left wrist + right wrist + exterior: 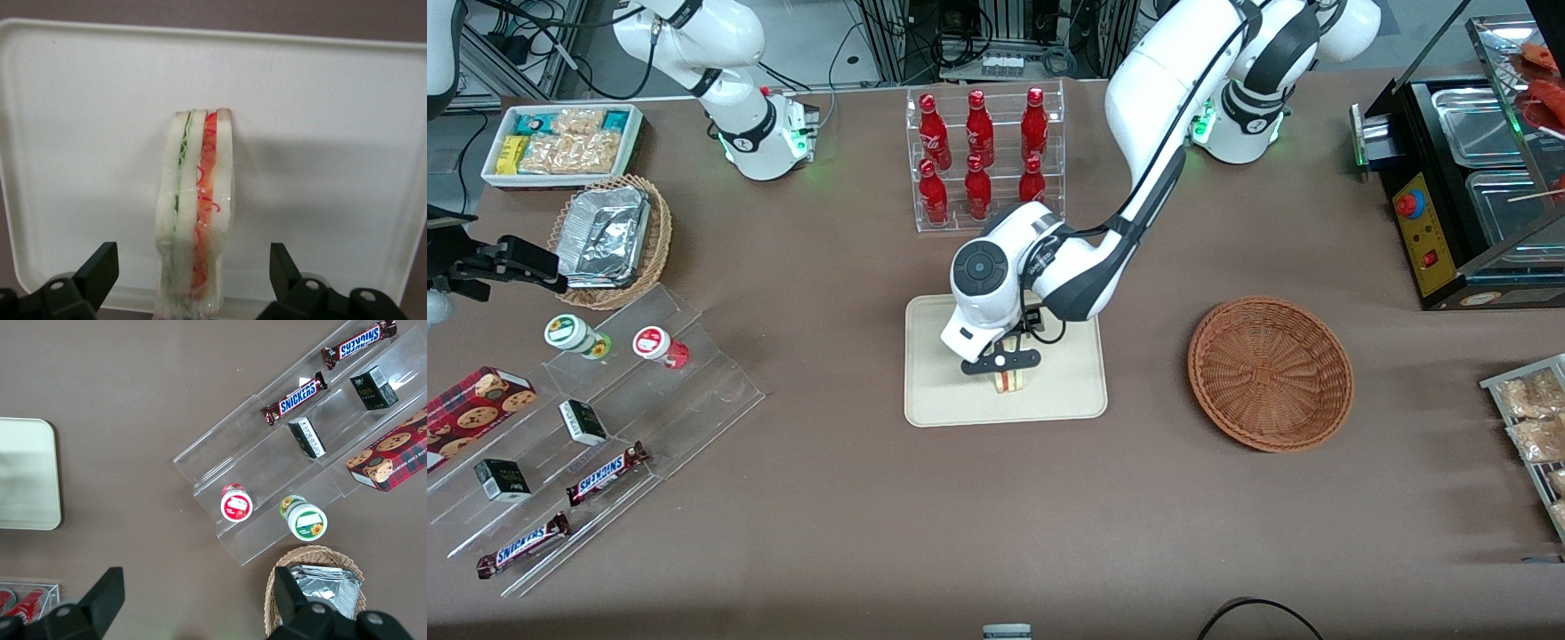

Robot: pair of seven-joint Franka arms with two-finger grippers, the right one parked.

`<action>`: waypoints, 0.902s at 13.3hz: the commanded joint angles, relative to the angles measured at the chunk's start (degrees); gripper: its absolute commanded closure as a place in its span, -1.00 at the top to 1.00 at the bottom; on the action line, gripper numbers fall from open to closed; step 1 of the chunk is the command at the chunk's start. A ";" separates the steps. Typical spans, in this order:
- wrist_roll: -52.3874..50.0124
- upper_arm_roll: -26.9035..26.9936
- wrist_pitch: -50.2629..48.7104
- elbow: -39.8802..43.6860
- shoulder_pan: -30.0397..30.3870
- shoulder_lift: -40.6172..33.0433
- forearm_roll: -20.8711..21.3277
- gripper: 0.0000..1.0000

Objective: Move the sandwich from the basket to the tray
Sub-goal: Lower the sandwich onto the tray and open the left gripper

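Brown tabletop, release step: sandwich (197, 213) stands on the tray (1067, 391), basket (1270, 373) at its 3 o'clock is empty, gripper (1009, 373) fingers spread clear, so you lift straight up.

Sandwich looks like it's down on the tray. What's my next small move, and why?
Probably lift the hand straight up. Its fingers stand open, clear of the sandwich, which stands on edge on the tray; the basket is empty. A sideways move could topple it.
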 commanded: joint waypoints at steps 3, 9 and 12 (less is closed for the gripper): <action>1.42 0.58 -6.69 -0.14 2.20 -7.14 0.35 1.00; 11.96 1.10 -16.44 -2.24 9.07 -14.79 0.51 1.00; 27.04 1.45 -16.38 -12.58 16.17 -23.91 0.97 1.00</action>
